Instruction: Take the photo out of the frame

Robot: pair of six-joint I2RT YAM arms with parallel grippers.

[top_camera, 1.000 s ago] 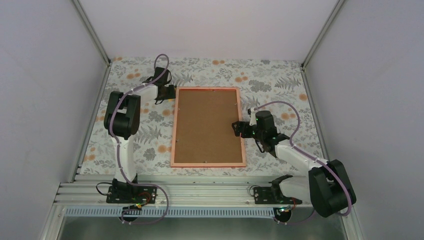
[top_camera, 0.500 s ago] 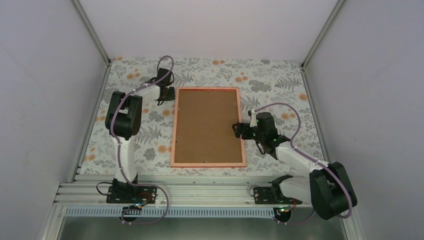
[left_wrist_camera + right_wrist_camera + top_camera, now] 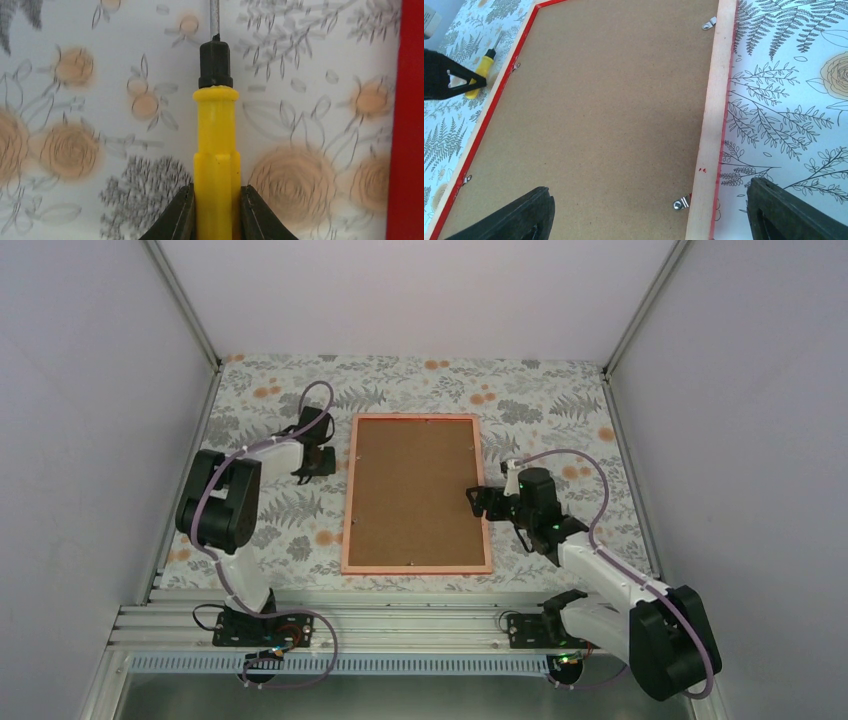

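And the left gripper (image 3: 216, 212) is pinching the yellow-handled screwdriver (image 3: 216, 150), the red frame (image 3: 406, 120) off to its fingers' right, the right gripper (image 3: 646, 212) spread wide over the face-down backing (image 3: 609, 110) hiding the photo, so best set the tip squarely on a metal clip (image 3: 680, 203) and turn gently.

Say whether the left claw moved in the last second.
Yes. Holding the yellow screwdriver, the left claw drew back from the frame's far left corner, nearward along its left side.

The left tool (image 3: 216, 200) has closed on the yellow screwdriver (image 3: 216, 130) and moved nearer.
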